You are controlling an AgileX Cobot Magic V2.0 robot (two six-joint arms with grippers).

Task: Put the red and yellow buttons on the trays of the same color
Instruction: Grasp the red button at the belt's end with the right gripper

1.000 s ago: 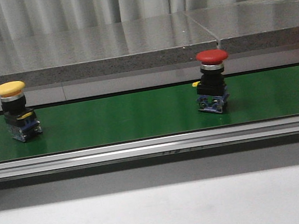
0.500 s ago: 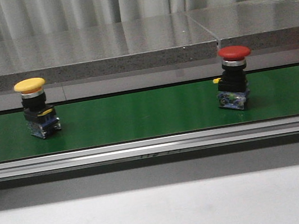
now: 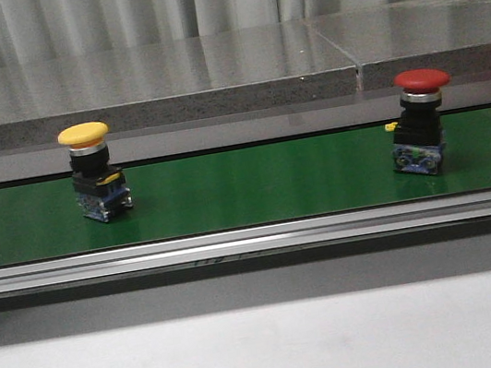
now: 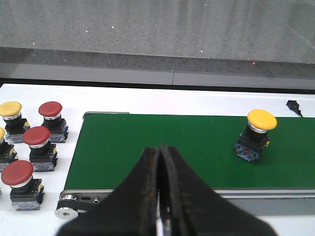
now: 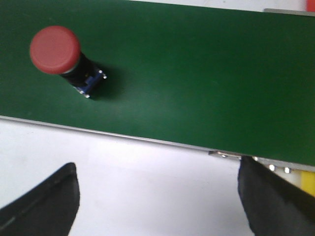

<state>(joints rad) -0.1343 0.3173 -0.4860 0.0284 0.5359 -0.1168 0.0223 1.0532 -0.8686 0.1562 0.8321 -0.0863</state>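
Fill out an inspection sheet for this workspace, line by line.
Surface: green conveyor belt with a metal rail along its near edge; white table around it.
Job's things: yellow button upright on the belt's left part; red button upright on its right part; no trays clearly seen.
Clutter: spare red and yellow buttons standing on the white table off the belt's end, seen from the left wrist.
Grippers: left gripper shut, empty, above the belt's near edge; right gripper open, fingers spread wide, empty, near the red button.
Cables: small black connector beyond the belt.
Surroundings: grey stone ledge, grey curtain behind.
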